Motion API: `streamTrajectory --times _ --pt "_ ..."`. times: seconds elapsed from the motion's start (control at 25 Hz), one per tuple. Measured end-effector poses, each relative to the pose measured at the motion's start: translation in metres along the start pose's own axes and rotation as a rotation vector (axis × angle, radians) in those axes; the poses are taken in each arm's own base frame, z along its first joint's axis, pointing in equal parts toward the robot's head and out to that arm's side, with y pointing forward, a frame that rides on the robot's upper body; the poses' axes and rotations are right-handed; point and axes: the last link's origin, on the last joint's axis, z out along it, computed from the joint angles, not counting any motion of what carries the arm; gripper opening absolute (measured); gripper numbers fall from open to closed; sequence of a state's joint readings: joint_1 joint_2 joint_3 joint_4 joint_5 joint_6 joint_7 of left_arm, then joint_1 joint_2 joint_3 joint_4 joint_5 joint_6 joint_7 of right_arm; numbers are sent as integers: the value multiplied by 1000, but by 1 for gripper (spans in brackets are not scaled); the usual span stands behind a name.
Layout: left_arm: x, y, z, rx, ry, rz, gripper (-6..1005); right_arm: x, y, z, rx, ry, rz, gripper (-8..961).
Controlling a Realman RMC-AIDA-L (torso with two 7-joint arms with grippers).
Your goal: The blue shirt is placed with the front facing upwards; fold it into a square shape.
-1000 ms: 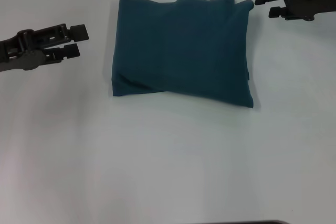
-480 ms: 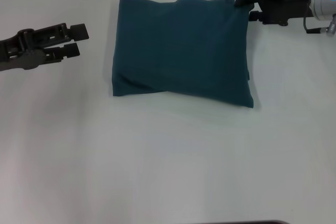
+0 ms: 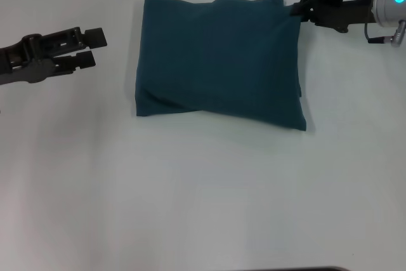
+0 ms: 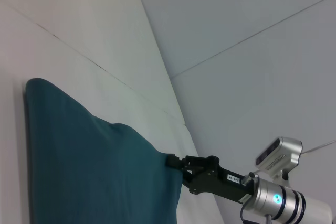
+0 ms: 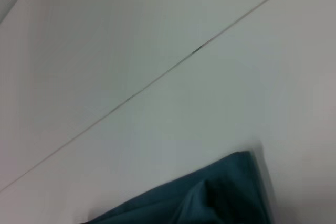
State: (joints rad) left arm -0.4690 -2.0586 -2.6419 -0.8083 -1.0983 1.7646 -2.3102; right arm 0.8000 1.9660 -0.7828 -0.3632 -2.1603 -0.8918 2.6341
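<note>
At the table's (image 3: 190,207) far middle, the blue shirt (image 3: 219,61) lies folded, soft and light; right claw (image 3: 295,9) pinches its far right corner, a sensible hold, while left claw (image 3: 94,47) waits released alongside.

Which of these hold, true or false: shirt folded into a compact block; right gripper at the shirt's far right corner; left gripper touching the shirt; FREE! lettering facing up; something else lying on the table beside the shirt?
1. The blue shirt is folded into a compact, roughly rectangular block. True.
2. The right gripper is at the shirt's far right corner. True.
3. The left gripper touches the shirt. False: it hangs off to the shirt's left, with bare table between them.
4. The chest lettering faces up. False: only plain teal fabric shows.
5. Another object lies beside the shirt. False: only the shirt is on the table.
</note>
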Motion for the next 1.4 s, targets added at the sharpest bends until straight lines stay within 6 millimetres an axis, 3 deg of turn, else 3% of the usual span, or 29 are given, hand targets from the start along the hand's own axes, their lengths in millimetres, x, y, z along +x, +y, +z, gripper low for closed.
streamTrajectory --times 0.44,1.0,1.4 --pt "0 0 0 3 0 0 936 -2 0 -1 -5 -12 -6 91" --pt "0 0 0 1 -1 -3 936 -19 25 -11 -65 -36 -147 49" --pt "0 1 0 -3 -1 -6 937 -24 26 -10 -51 -64 -182 50"
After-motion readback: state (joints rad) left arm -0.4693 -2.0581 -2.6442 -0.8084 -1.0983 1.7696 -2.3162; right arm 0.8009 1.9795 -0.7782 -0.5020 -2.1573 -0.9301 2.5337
